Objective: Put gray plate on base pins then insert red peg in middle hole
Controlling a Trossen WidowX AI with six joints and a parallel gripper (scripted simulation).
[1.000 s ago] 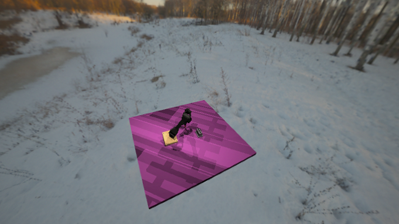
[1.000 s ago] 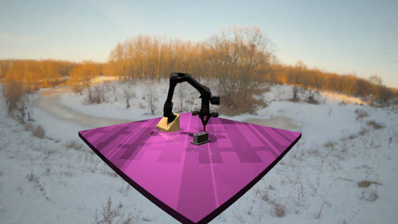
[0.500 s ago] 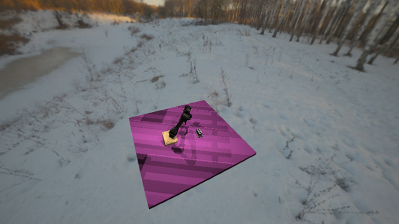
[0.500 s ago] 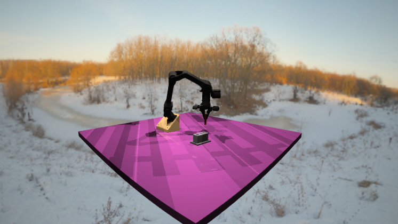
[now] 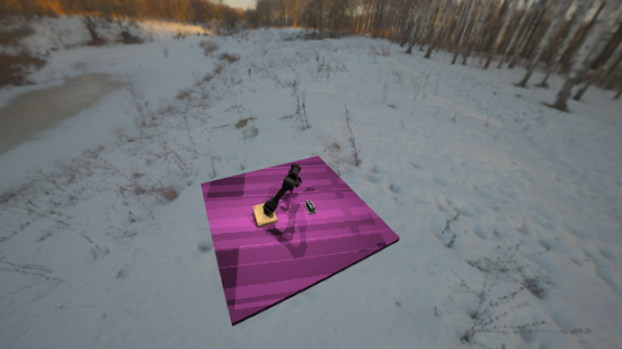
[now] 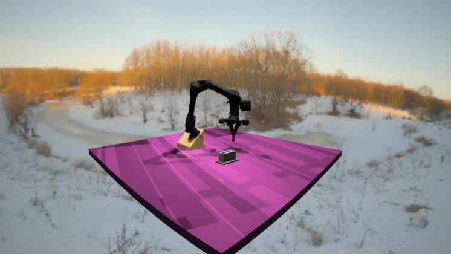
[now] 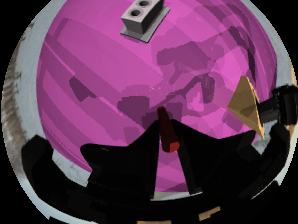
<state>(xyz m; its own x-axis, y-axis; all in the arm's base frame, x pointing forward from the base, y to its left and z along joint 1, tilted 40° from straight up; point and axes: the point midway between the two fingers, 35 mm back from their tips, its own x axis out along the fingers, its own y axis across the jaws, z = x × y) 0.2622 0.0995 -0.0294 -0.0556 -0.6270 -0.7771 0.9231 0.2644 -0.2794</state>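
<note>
My gripper [image 6: 233, 132] [image 7: 164, 123] is shut on the red peg [image 6: 233, 138] [image 7: 169, 136]. The peg is nearly upright, its lower end above the table top. In the wrist view its dark red shaft runs between the fingers, with a brighter red end toward the camera. The gray plate [image 6: 227, 156] [image 7: 131, 25] looks like a thick block with a light top and round holes. It sits level on the wider, thin base [image 6: 223, 162] [image 7: 143, 37], apart from the peg. The two show together in the top view, where the peg cannot be made out. The base's pins are not distinguishable.
The tan mounting block [image 5: 265, 218] [image 6: 190, 143] [image 7: 243, 103] of the arm stands on the magenta table top [image 5: 281, 275] [image 6: 202, 176] to one side of the gray plate. Arm shadows cross the table. The table edge [image 5: 315, 283] drops off toward the top camera.
</note>
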